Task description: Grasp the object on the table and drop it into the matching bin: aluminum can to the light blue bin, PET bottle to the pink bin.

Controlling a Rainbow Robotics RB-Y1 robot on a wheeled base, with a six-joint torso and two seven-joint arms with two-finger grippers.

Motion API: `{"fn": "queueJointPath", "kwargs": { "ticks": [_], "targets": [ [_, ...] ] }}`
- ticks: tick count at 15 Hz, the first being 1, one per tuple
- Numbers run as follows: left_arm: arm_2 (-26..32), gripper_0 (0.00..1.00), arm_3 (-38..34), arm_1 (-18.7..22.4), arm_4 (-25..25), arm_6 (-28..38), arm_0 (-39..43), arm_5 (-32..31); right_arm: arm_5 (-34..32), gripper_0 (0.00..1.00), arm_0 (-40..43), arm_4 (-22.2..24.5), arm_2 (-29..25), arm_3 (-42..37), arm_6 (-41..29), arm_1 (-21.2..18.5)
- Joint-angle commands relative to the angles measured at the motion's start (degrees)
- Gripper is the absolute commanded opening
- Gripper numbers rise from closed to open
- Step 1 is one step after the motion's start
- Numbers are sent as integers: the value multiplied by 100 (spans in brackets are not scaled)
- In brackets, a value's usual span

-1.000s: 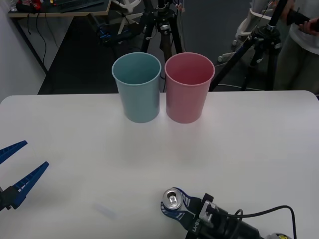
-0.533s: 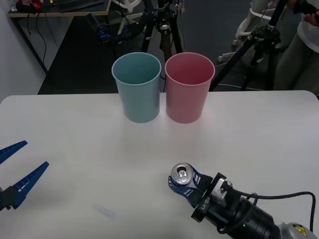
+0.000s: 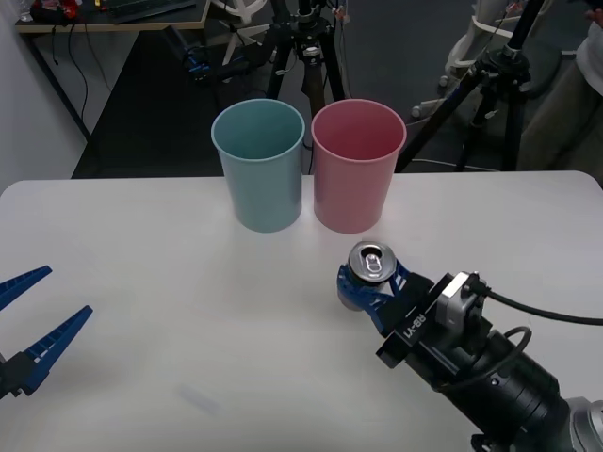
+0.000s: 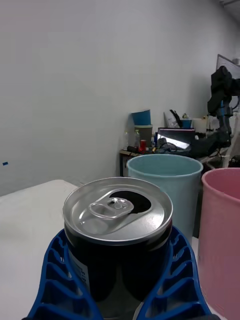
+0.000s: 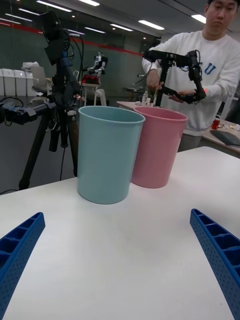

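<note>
Since a second ago my right gripper (image 3: 369,282) has carried the can (image 3: 370,263) up off the near table edge and forward, so it's now close to the bins.

Nearest me, the left gripper (image 3: 26,325) is parked over the table's (image 3: 141,273) left side, fingers spread wide, nothing in them. Further out, the right one is pinching the can, blue fingers (image 4: 55,280) wrapped round its upper body, can upright with the pull-tab top facing up.

Beyond that, the pink bin (image 3: 358,165) is just ahead of the can, and the blue bin (image 3: 259,165) sits beside it, further left. So the can still has to go forward and left to get over the blue rim, or I'd guess it lands in the pink one.
</note>
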Motion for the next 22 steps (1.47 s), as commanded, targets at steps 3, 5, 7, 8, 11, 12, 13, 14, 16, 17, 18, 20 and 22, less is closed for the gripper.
{"fn": "queueJointPath", "kwargs": {
  "ticks": [3, 5, 7, 8, 11, 12, 13, 14, 16, 17, 18, 20, 22],
  "targets": [
    [0, 100, 0, 0, 0, 0, 0, 0, 299, 0, -385, 1013, -2, -370, -1194, 146],
    [0, 100, 0, 0, 0, 0, 0, 0, 351, 0, -614, 1567, 25, -379, -1686, 295],
    [0, 100, 0, 0, 0, 0, 0, 0, 509, 0, -912, 2129, 174, -352, -2292, 445],
    [0, 100, 0, 0, 0, 0, 0, 0, 729, 0, -1132, 2419, 332, -317, -2662, 427],
    [0, 100, 0, 0, 0, 0, 0, 0, 1054, 0, -1844, 2894, 587, 96, -3435, 445],
    [0, 100, 0, 0, 0, 0, 0, 0, 1125, 0, -2064, 2947, 622, 281, -3567, 480],
    [0, 100, 0, 0, 0, 0, 0, 0, 1151, 0, -2266, 2964, 613, 474, -3611, 559],
    [0, 100, 0, 0, 0, 0, 0, 0, 1230, 0, -2530, 2964, 622, 720, -3620, 664],
    [0, 100, 0, 0, 0, 0, 0, 0, 1380, 0, -2969, 2964, 613, 1107, -3646, 761],
    [0, 100, 0, 0, 0, 0, 0, 0, 1450, 0, -3250, 2964, 605, 1362, -3681, 822],
    [0, 100, 0, 0, 0, 0, 0, 0, 1494, 0, -3461, 2964, 587, 1555, -3707, 866],
    [0, 100, 0, 0, 0, 0, 0, 0, 1652, 0, -3954, 2956, 517, 1959, -3778, 919],
    [0, 100, 0, 0, 0, 0, 0, 0, 1810, 0, -4358, 2903, 517, 2337, -3839, 945]
  ]
}}
